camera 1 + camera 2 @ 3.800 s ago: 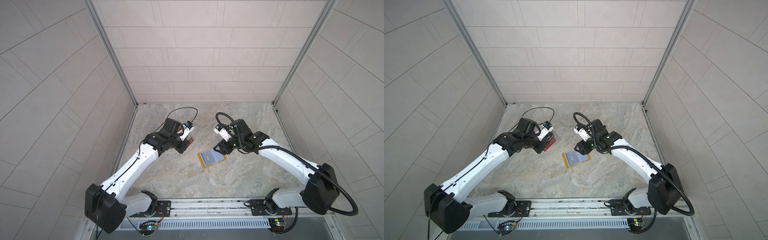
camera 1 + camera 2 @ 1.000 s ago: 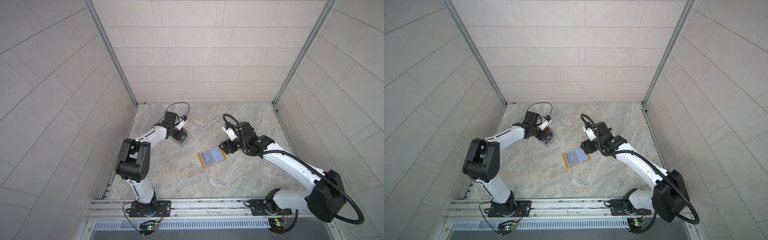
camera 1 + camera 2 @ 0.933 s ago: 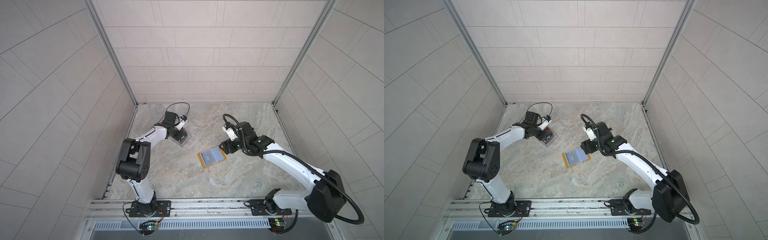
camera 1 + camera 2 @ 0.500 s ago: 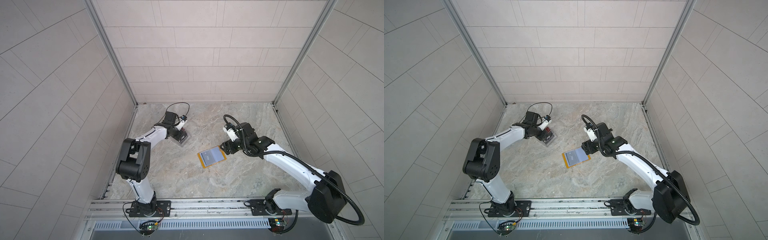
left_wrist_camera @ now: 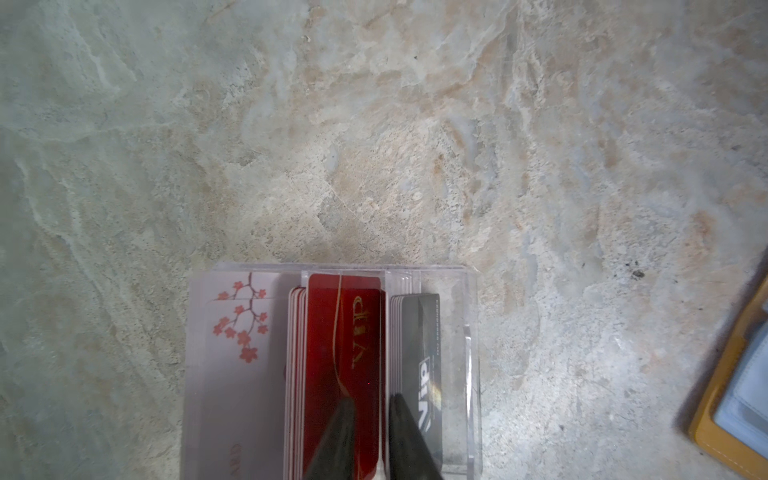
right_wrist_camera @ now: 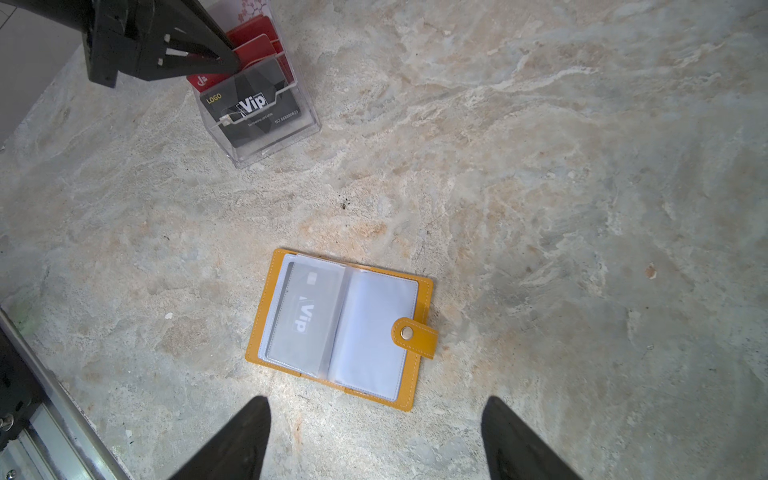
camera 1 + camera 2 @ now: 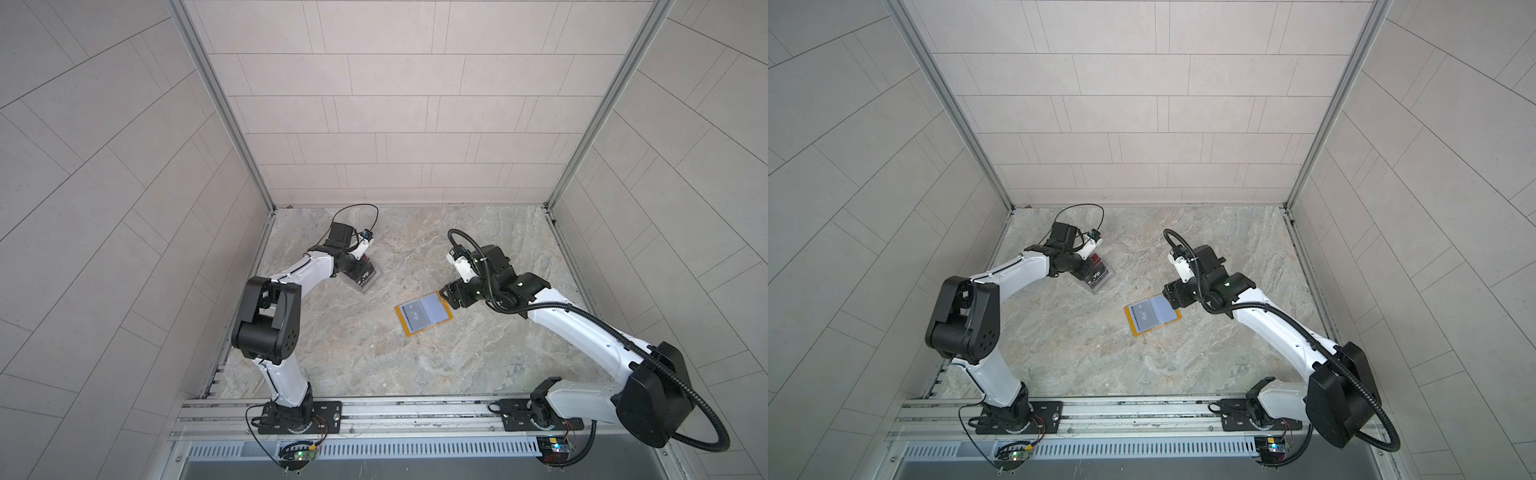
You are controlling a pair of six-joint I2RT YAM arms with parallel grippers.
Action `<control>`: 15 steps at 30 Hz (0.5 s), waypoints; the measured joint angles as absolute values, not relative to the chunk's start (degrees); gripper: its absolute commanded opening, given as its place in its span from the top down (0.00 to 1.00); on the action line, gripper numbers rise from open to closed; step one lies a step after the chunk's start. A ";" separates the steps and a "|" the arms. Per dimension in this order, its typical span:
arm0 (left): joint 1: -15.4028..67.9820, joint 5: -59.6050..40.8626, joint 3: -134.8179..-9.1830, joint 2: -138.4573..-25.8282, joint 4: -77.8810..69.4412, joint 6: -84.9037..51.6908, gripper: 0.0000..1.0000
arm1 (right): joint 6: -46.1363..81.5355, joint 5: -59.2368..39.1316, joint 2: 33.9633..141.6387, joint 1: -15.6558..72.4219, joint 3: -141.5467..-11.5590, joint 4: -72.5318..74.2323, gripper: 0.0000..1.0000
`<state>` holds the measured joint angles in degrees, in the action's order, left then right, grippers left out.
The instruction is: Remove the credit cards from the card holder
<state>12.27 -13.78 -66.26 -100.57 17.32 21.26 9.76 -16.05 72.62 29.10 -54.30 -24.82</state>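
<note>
Right wrist view: the card holder [image 6: 374, 328] lies open and flat on the marbled table [image 6: 561, 174], just ahead of my right gripper [image 6: 377, 411], whose fingers stand wide apart and hold nothing. In both top views this gripper shows against the holder's right end, so my right arm is by far the nearer. My left gripper [image 5: 371, 399] is well apart to the far left, at the clear box [image 5: 471, 332]. One credit card [image 6: 305, 316], grey under the bluish film and marked "Vip", sits in the left sleeve. The right sleeve looks empty, and the snap tab [image 6: 415, 336] projects from the right cover. Long axis of the open holder: left to right, slightly skewed. Long axis of the card: near to far, along the spine. I judge that the coming move must carry my right fingers leftward across the empty sleeve to the card; which sleeve edge is open I cannot tell. My left fingers are parted by a narrow gap in line with one edge of the red card [image 5: 340, 340] printed "VIP" in gold, and do not appear to clamp it. Also standing in the box: a white blossom card [image 5: 237, 332] and a black card [image 6: 253, 108] reading "LOGO" and "Vip"; its number line is too small to trust.
</note>
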 measured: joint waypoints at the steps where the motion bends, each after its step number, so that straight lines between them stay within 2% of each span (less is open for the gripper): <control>1: 12.27 -13.39 -66.32 -100.55 17.30 21.15 0.80 | 9.76 -16.05 72.62 29.08 -54.30 -24.73 0.18; 15: 12.27 -8.62 -66.35 -99.61 17.10 19.33 0.78 | 10.20 -16.08 72.66 29.08 -54.30 -24.60 0.18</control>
<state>12.27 -8.62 -66.35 -99.61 17.10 19.33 10.20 -16.08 72.66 29.08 -54.30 -24.60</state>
